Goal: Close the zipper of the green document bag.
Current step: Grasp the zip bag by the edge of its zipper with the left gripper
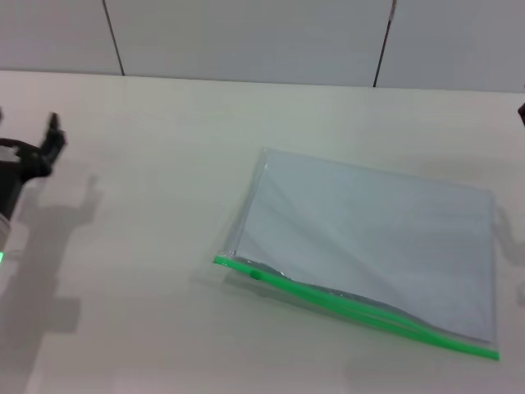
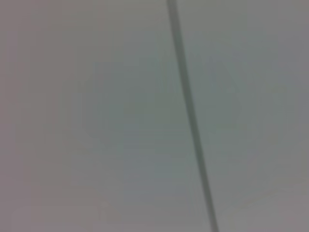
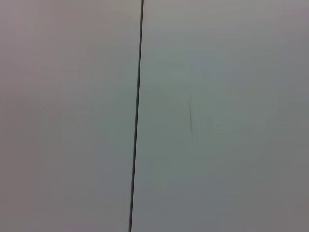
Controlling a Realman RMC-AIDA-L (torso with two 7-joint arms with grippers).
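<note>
The green document bag [image 1: 377, 238] lies flat on the table, right of centre, a translucent pale blue-grey pouch. Its zipper [image 1: 361, 310] is the bright green strip along the near long edge, running from far left to near right. The small slider tab [image 1: 256, 275] sits close to the strip's left end, and the two green lips gape apart along the middle. My left gripper [image 1: 47, 144] hovers at the table's far left, well away from the bag. Only a dark sliver of my right gripper [image 1: 522, 112] shows at the right edge. Both wrist views show only wall.
The pale table [image 1: 148, 271] spreads bare on the left and in front of the bag. A panelled wall [image 1: 246, 37] with dark seams stands behind the far edge. My left arm's shadow [image 1: 49, 271] falls on the near left.
</note>
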